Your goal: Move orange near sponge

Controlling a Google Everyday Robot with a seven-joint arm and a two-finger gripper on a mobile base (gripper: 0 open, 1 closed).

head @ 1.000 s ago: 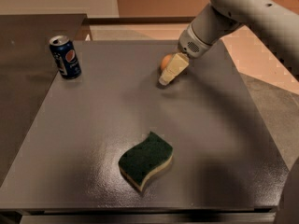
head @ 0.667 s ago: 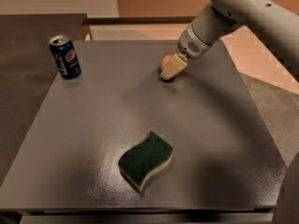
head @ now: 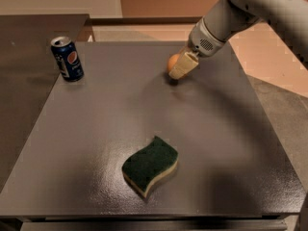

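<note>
The orange (head: 172,61) is a small round fruit at the far middle of the dark grey table (head: 96,129). My gripper (head: 181,65) reaches down from the upper right and is shut on the orange. One cream finger (head: 184,65) covers the orange's right side, and the orange is just above the table with a shadow under it. The sponge (head: 150,165), wavy with a dark green top and a pale yellow base, lies flat near the front middle of the table, well apart from the orange and the gripper.
A blue soda can (head: 67,58) stands upright at the far left of the table. A darker counter (head: 29,37) adjoins the table on the left. The table's right edge (head: 274,129) drops to the floor.
My gripper has risen slightly and shifted a little to the right at the orange. The sponge and the can have not moved.
</note>
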